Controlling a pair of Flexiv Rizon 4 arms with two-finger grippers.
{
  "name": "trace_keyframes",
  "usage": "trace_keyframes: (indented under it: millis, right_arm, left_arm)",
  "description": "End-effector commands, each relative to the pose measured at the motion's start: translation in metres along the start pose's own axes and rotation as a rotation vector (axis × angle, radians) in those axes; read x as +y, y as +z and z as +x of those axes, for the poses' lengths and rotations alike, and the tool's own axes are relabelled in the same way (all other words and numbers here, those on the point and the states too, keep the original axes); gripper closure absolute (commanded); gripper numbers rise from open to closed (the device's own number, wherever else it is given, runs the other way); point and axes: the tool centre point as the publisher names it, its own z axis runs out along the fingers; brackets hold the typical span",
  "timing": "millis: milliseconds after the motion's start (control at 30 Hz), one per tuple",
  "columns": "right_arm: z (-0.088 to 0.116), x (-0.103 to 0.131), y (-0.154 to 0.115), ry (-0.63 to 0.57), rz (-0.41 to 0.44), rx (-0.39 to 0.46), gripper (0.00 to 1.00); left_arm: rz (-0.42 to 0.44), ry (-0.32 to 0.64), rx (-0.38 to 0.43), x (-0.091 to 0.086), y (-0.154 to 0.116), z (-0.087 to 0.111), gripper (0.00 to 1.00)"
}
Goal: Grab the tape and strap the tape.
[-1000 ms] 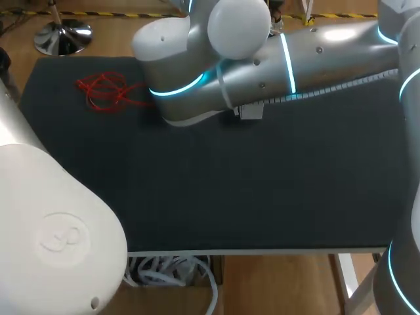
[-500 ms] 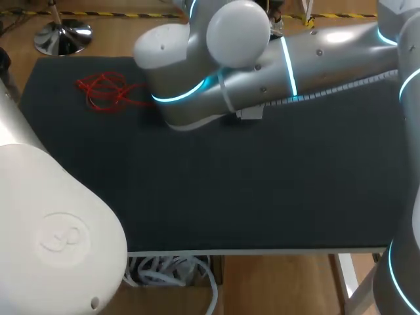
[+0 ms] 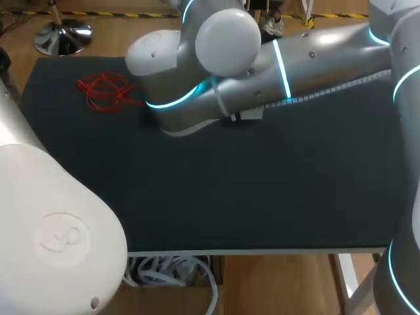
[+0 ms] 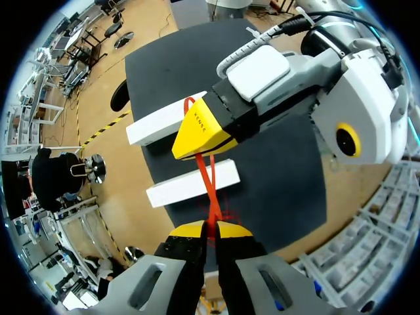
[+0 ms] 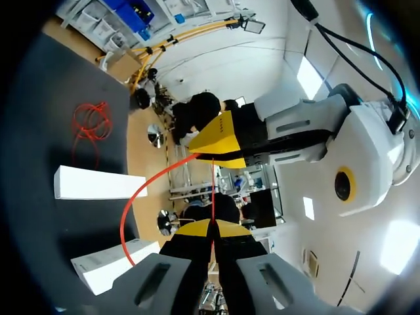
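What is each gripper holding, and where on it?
One red strap, pinched by the left gripper and the right gripper a taut stretch apart; its loose remainder curves away.

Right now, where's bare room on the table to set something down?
Bare: the near half of the mat, from the left arm to the right edge. Crowded: the far half, with right arm overhead, white blocks beneath, red tangle far left, left gripper and right gripper shut on red tape.

A black mat (image 3: 262, 190) covered the table. On it lay a white rectangular block (image 4: 167, 118), a second white block (image 4: 192, 184) parallel and apart, and a red cord tangle (image 3: 104, 90) near the mat's far left corner.
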Motion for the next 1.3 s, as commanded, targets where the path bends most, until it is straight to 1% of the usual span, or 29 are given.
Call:
trace_keyframes:
  millis: [33,200,400,733,933,1300]
  right_arm:
    - [-0.0006,0.0037,-0.0006,-0.030,0.052,-0.015,1.00]
    - [-0.0043,-0.0020,-0.0023,-0.035,0.077,-0.035,1.00]
    - [-0.0055,-0.0010,-0.0028,-0.049,0.086,-0.053,1.00]
    - [-0.0080,-0.0036,-0.0018,-0.096,0.130,-0.078,1.00]
    - [-0.0103,-0.0015,-0.0009,-0.106,0.132,-0.095,1.00]
    - [-0.0074,0.0020,0.0011,-0.107,0.127,-0.092,1.00]
  left_arm:
    - [-0.003,-0.001,0.003,-0.0005,-0.0009,-0.0005,1.00]
    - [-0.003,-0.001,0.003,-0.0005,-0.0009,-0.0005,1.00]
    - [-0.003,-0.001,0.003,-0.0005,-0.0009,-0.0005,1.00]
    - [-0.003,-0.001,0.003,-0.0005,-0.0009,-0.0005,1.00]
    - [-0.003,-0.001,0.003,-0.0005,-0.0009,-0.0005,1.00]
    - [-0.003,-0.001,0.003,-0.0005,-0.0009,-0.0005,1.00]
